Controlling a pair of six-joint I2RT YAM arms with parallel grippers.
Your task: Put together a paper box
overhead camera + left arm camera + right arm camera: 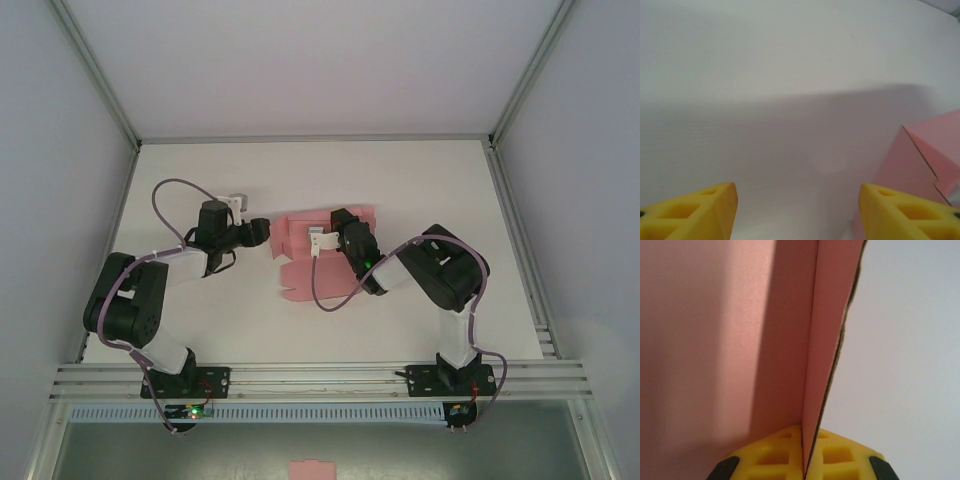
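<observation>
The paper box (298, 280) is a pink card cut-out lying mid-table with some flaps raised. My right gripper (340, 218) sits over its far part. In the right wrist view that gripper (805, 457) is shut on an upright pink flap (812, 340), which is pinched edge-on between the yellow fingers (775, 457). My left gripper (264, 230) hovers just left of the sheet. In the left wrist view its yellow fingertips (697, 212) stand apart with bare table between them. A raised pink flap (925, 160) stands beside the right fingertip.
The white table (200, 180) has a metal rail (320, 378) along its near edge and frame posts at the back corners. A small pink paper scrap (313, 468) lies below the rail, off the table.
</observation>
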